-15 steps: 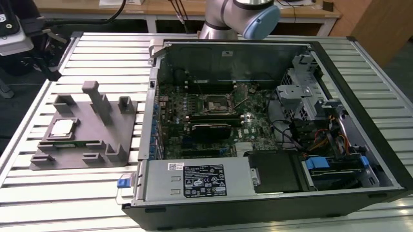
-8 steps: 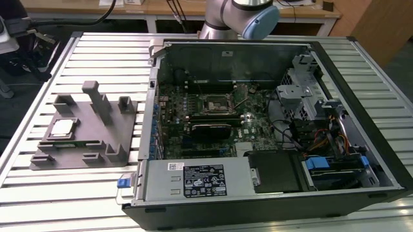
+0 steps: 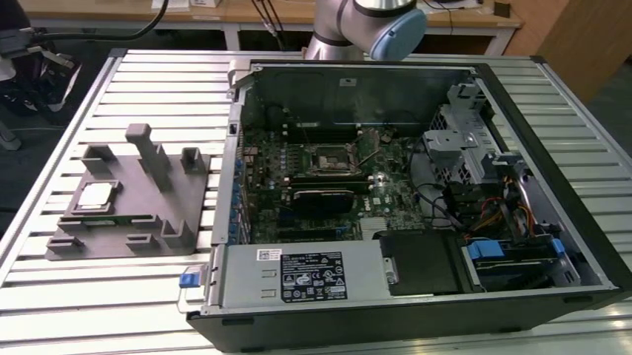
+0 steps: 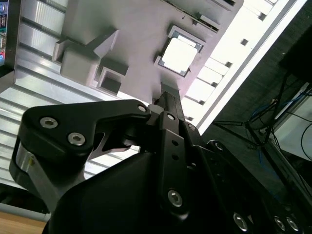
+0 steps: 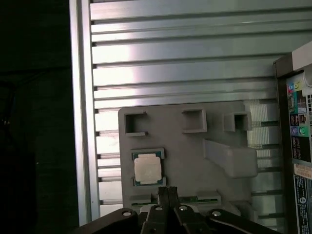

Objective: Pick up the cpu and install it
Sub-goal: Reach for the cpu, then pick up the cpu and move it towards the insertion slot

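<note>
The cpu [image 3: 96, 195] lies flat, metal top up, in a square recess of the grey tray [image 3: 138, 225]. The tray rests on the slatted worktop [image 3: 99, 296] at the exterior view's left, just beside the open computer case [image 3: 395, 333]. In the first wrist view the claw [image 5: 166, 191] points down at the tray with its tip near the cpu but clear of it, and the fingers are pressed together with nothing between them. The black-framed socket [image 3: 326, 159] sits mid-board inside the case, well apart from the cpu.
</note>
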